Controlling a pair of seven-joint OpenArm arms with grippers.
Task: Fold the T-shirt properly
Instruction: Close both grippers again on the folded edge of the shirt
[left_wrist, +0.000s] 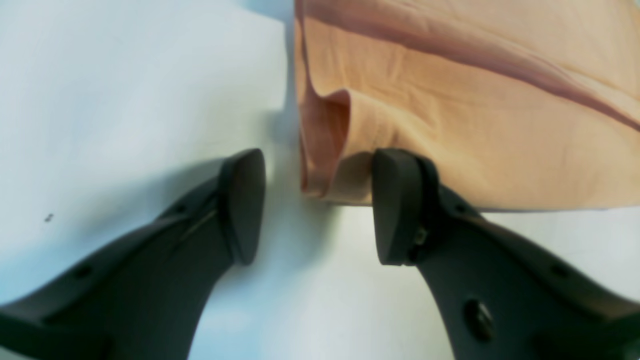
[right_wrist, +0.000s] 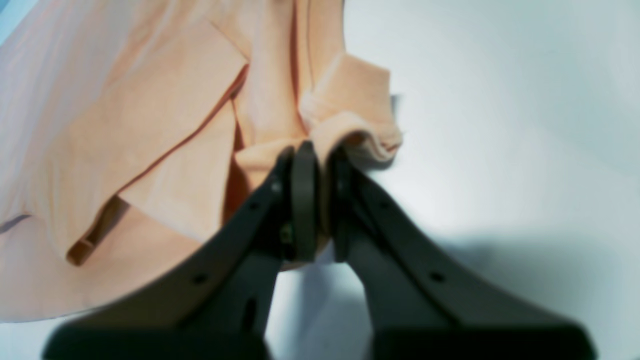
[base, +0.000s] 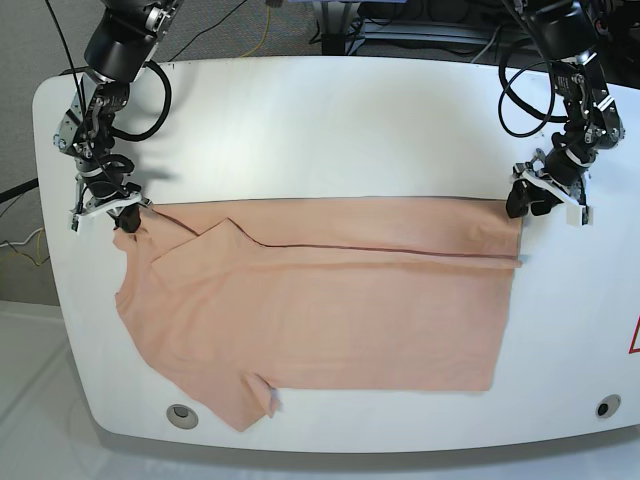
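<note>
The peach T-shirt (base: 320, 310) lies flat on the white table, its far part folded forward so a straight fold edge runs along the back. A sleeve sticks out at the front left. My right gripper (base: 128, 218) is at the shirt's far left corner. In the right wrist view it (right_wrist: 320, 197) is shut on a bunched fold of the T-shirt (right_wrist: 125, 125). My left gripper (base: 518, 208) is at the far right corner. In the left wrist view it (left_wrist: 320, 205) is open, and the corner of the T-shirt (left_wrist: 475, 125) lies between its fingers, against the right one.
The white table (base: 320, 130) has rounded corners and two round holes near its front edge (base: 180, 413) (base: 601, 407). Cables hang behind the table's back edge (base: 260, 30). A red mark (base: 634, 340) shows at the right edge.
</note>
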